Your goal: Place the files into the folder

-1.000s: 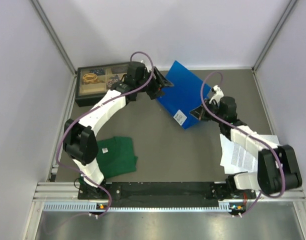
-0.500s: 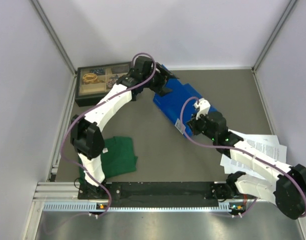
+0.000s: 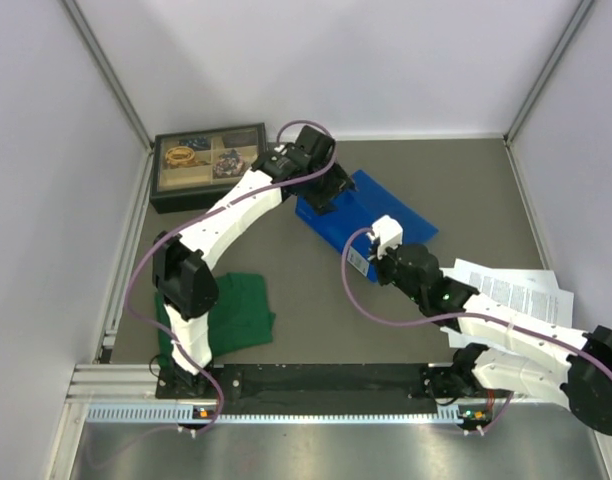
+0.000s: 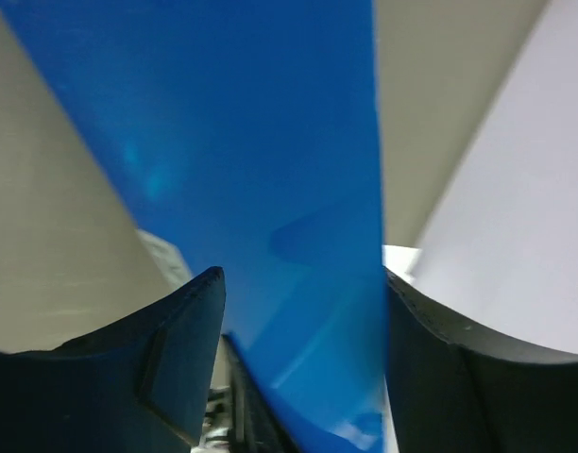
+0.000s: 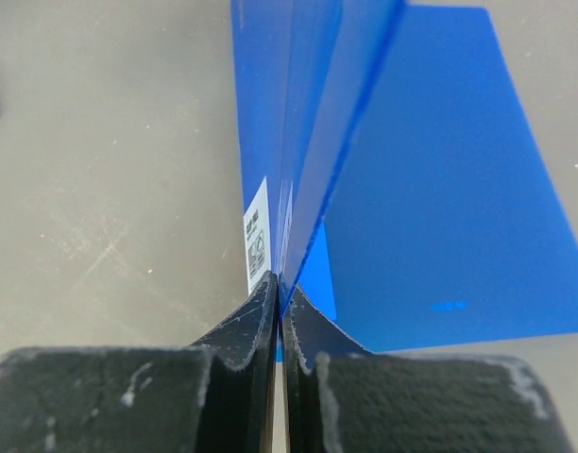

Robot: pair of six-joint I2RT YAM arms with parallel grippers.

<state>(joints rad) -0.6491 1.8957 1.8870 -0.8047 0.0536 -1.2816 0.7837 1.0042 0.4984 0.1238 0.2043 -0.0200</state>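
Observation:
The blue folder (image 3: 398, 212) lies partly opened at the table's middle back. My right gripper (image 3: 364, 262) is shut on the near corner of its cover. In the right wrist view the closed jaws (image 5: 281, 283) pinch the thin blue cover (image 5: 317, 113) beside its white label (image 5: 256, 236), and the other leaf (image 5: 440, 189) lies flat. My left gripper (image 3: 331, 192) is at the folder's far left edge. Its fingers (image 4: 185, 349) stand wide apart, with a blue leaf (image 4: 270, 142) between them. The files (image 3: 521, 295), white printed sheets, lie at the right under the right arm.
A black box (image 3: 208, 163) with compartments of small items sits at the back left. A folded green shirt (image 3: 231, 310) lies at the near left. Grey walls close in the table on three sides.
My right gripper has pulled the folder's corner toward the near left, and the folder has shifted and spread. The left gripper has moved slightly toward the near side.

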